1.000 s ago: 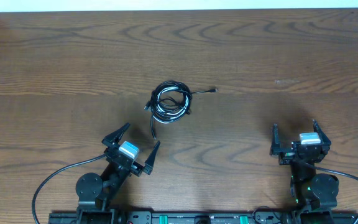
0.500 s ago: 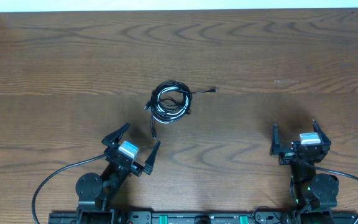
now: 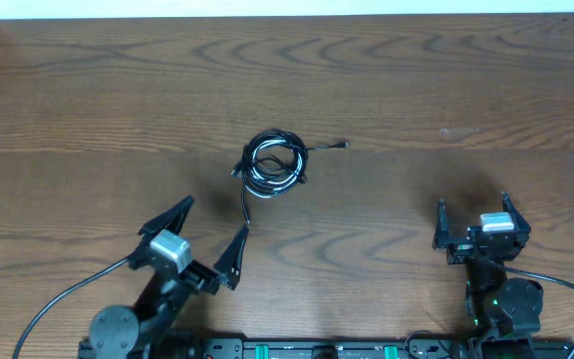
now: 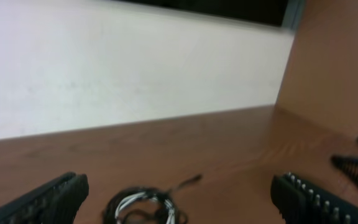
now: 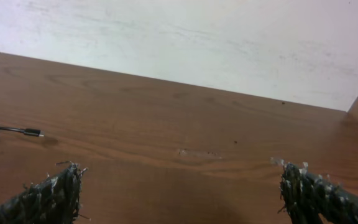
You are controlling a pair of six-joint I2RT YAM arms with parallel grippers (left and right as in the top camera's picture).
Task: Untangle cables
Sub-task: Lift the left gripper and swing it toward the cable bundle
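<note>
The brown wooden counter (image 3: pixel 417 80) fills the overhead view, with a pale wall along its far edge.

The left hand (image 3: pixel 219 213) sits near the front edge, left of centre, and angles toward the middle of the counter. Its two fingers (image 4: pixel 48 199) are spread wide apart and hold nothing.

The right hand (image 3: pixel 472 201) is at the front right, well apart from the bundle. It is also spread wide, empty, and points straight toward the far edge.

The cables (image 3: pixel 273 163) lie on the counter near its centre, wound together in one small, roughly round coil. It is made of black loops with a white cord running among them. One thin black end with a small plug (image 3: pixel 342 146) sticks out to the right of the coil. Another black end trails from the coil's left side toward the left hand and finishes on the counter, well below the tip of its nearer finger. In the left wrist view the coil (image 4: pixel 143 208) lies low between the fingers, slightly blurred.
</note>
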